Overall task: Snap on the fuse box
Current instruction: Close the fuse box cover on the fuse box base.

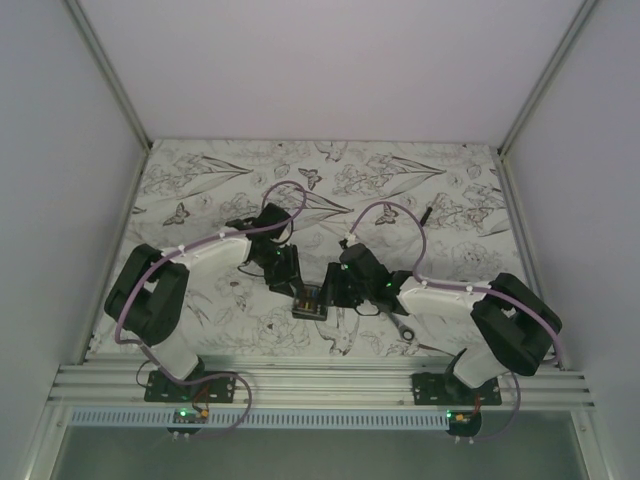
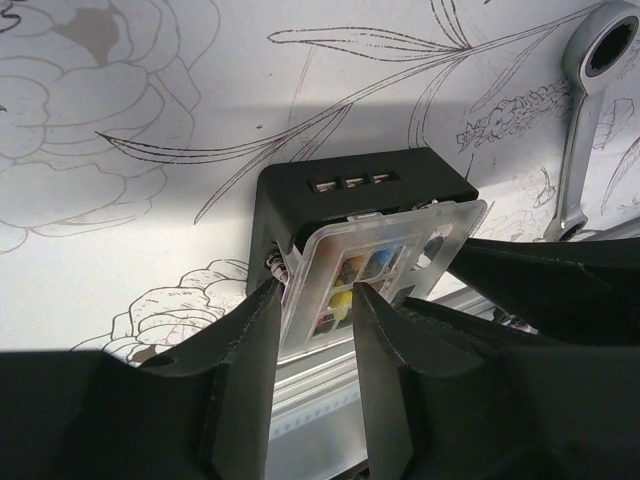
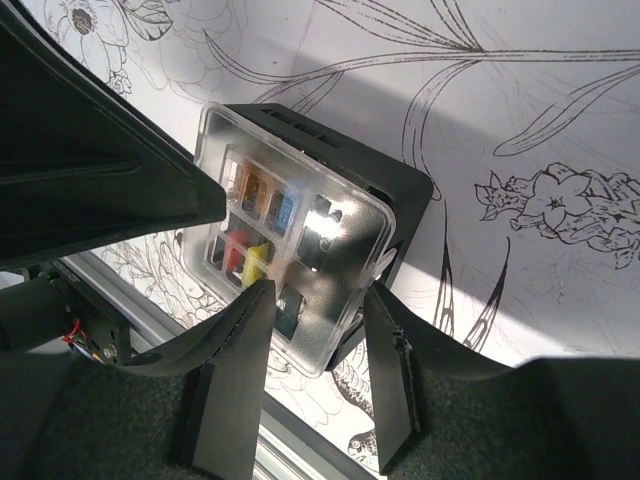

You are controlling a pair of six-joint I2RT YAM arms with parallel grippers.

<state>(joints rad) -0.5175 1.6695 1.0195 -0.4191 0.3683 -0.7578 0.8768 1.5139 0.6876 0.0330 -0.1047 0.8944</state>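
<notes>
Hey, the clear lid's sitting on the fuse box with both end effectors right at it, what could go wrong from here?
The clear lid looks tilted on the fuse box, not flush; pressing now may jam one edge or pop it off.
The left end effector and right end effector both sit at the small lid, so fingers could collide.
The box looks unbraced; a push might slide it toward the wrench.

Wrench [image 2: 580, 150] head cut by picture edge; fuse box [image 2: 300, 200] lower edge behind left end effector [image 2: 315, 288].
</notes>
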